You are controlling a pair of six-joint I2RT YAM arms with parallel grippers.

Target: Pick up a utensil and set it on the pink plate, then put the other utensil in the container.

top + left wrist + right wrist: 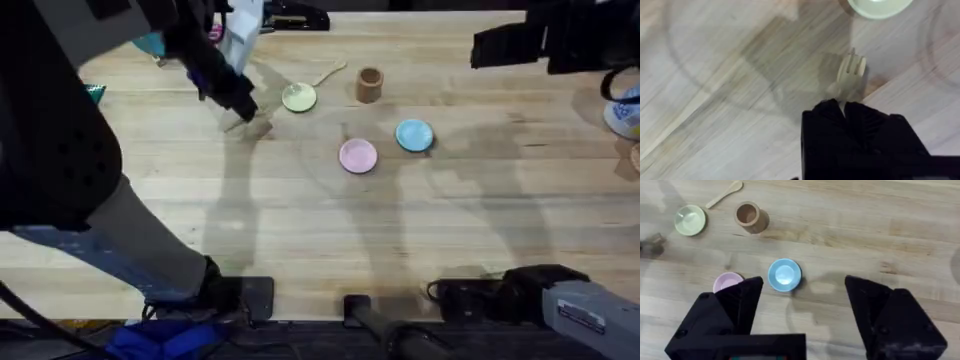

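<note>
- Left gripper (844, 107) is pinched on the fork (851, 67), seemingly lifted.
- Right gripper (802, 297) gapes wide, holding nothing.
- Pink plate (358, 155) is bare; spoon (725, 193) lies beside the cup (369, 84).

A robotics lab or test bench — a pale butcher-block wooden table (300, 230) carries two black robot arms clamped at its near edge, with cables (60, 325) trailing by their bases. Small toy-like plates (358, 156) and a wooden cup (369, 84) look staged — props, not household clutter.
</note>
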